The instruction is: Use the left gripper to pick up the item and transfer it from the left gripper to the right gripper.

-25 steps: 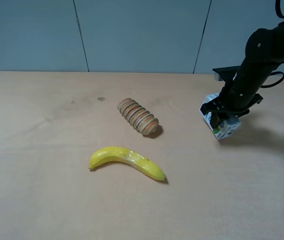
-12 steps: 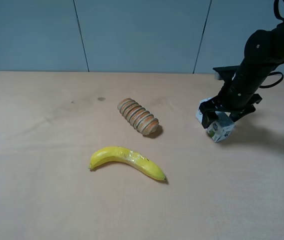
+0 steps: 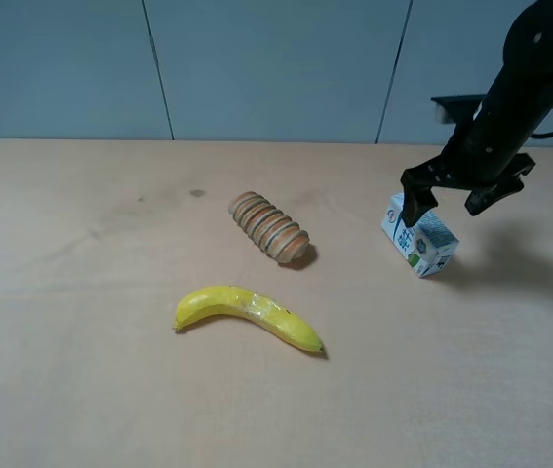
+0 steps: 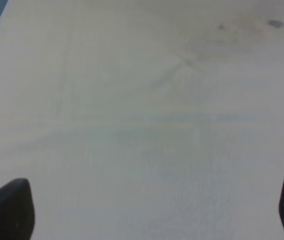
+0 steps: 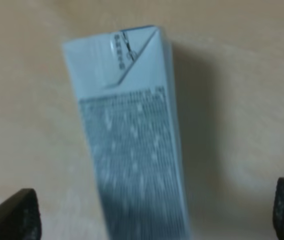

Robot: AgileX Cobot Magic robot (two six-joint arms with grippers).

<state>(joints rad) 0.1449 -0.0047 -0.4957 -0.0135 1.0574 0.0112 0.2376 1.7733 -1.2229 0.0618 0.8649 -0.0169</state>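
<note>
The milk carton point(image 3: 419, 239) lies on its side on the table point(image 3: 81, 390), right of center in the overhead frame, its gabled end toward the upper left and a green patch showing on the face turned toward the camera. In my right wrist picture the carton point(image 5: 131, 150) runs lengthwise between my finger pads, its folded gable at the upper part of that frame and fine blurred print covering the long side. My right gripper point(image 3: 466, 193) hangs just above the carton in the overhead frame, jaws spread wide and released, one fingertip over the carton's upper left end and the other out past its right side; neither is touching it. From the wrist camera only the two dark fingertips point(image 5: 11, 215) show, in the lower corners, well apart with the carton lying free between them. Left of the carton, near the middle of the overhead frame, sits the ribbed bread roll point(image 3: 269, 227), lying diagonally, and below it the yellow banana point(image 3: 247, 314) curves across the lower center, apart from both. My left gripper point(image 4: 152, 212) is outside the overhead frame; its wrist picture shows only bare table with the two black fingertips point(image 4: 6, 210) in the lower corners, spread apart and holding nothing.
</note>
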